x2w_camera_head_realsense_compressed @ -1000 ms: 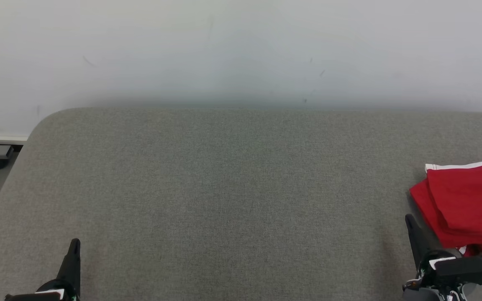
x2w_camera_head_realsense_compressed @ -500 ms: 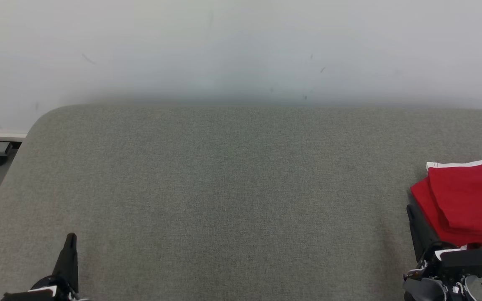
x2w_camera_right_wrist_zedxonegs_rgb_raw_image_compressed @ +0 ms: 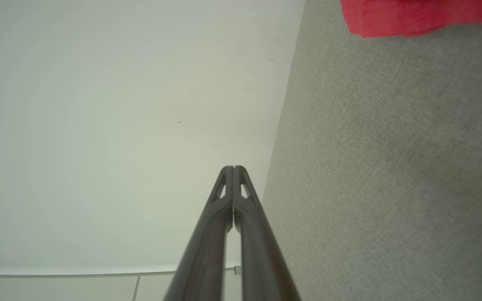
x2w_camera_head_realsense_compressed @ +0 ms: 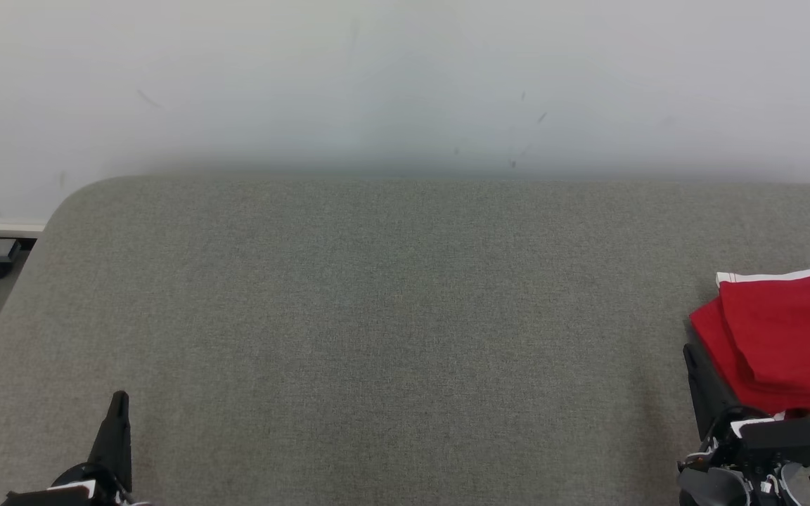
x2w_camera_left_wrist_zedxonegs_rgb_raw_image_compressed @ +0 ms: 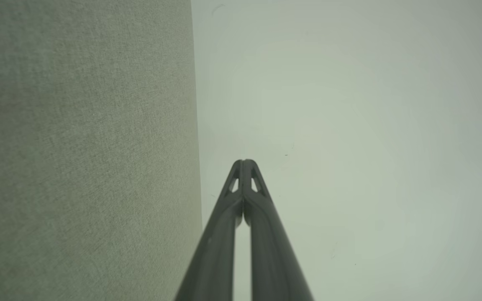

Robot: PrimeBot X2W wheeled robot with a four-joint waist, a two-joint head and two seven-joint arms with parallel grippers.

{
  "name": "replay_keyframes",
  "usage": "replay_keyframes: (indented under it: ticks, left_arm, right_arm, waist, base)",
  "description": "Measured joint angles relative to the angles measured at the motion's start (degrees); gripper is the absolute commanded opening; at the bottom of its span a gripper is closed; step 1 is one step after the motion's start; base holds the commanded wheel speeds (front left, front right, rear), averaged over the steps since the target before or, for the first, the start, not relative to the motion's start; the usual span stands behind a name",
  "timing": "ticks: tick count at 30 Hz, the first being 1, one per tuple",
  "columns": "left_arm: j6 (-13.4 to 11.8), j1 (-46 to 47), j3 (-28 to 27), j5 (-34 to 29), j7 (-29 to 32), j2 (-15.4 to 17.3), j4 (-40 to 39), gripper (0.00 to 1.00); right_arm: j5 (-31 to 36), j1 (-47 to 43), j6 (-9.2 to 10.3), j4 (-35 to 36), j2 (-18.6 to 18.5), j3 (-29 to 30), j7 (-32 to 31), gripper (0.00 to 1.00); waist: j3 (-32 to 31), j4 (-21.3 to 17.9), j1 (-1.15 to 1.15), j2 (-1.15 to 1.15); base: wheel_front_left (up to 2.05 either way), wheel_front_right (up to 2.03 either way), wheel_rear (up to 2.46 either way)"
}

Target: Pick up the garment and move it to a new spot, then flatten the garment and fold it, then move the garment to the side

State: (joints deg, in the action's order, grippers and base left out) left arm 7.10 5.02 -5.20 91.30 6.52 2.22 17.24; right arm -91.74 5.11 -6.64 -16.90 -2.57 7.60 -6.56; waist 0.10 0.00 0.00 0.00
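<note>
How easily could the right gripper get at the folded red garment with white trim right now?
Probably yes, easily. The folded red garment lies on the grey fabric surface just beside the right gripper, with nothing between them; its shut jaws would need to open first.

- garment (x2w_camera_head_realsense_compressed: 785, 344): red cloth, folded into a compact stack of several layers; a white band shows along its far edge
- lies flat at the right side of the grey fabric surface (x2w_camera_head_realsense_compressed: 391, 316), cut off by the head view's right edge; a red edge of it also shows in the right wrist view (x2w_camera_right_wrist_zedxonegs_rgb_raw_image_compressed: 416, 16)
</note>
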Motion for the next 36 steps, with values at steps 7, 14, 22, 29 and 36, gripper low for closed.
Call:
replay_keyframes:
  ticks: [7, 14, 22, 29, 36]
  left_arm:
    - [0.0, 0.0, 0.0, 0.0, 0.0, 0.0, 0.0, 0.00]
    - [0.0, 0.0, 0.0, 0.0, 0.0, 0.0, 0.0, 0.00]
    - [0.0, 0.0, 0.0, 0.0, 0.0, 0.0, 0.0, 0.00]
    - [0.0, 0.0, 0.0, 0.0, 0.0, 0.0, 0.0, 0.00]
    - [0.0, 0.0, 0.0, 0.0, 0.0, 0.0, 0.0, 0.00]
  right_arm:
    - [0.0, 0.0, 0.00, 0.0, 0.0, 0.0, 0.0, 0.00]
    - [0.0, 0.0, -0.11, 0.0, 0.0, 0.0, 0.0, 0.00]
    - [0.0, 0.0, -0.18, 0.0, 0.0, 0.0, 0.0, 0.00]
    - [0.0, 0.0, -0.18, 0.0, 0.0, 0.0, 0.0, 0.00]
    - [0.0, 0.0, -0.18, 0.0, 0.0, 0.0, 0.0, 0.00]
  waist:
    - [0.0, 0.0, 0.00, 0.00]
    - [0.0, 0.0, 0.00, 0.00]
    - [0.0, 0.0, 0.00, 0.00]
    - [0.0, 0.0, 0.00, 0.00]
    - [0.0, 0.0, 0.00, 0.00]
  base:
    - [0.00, 0.00, 0.00]
    - [0.00, 0.00, 0.00]
    - [0.00, 0.00, 0.00]
    - [0.00, 0.00, 0.00]
    - [0.00, 0.00, 0.00]
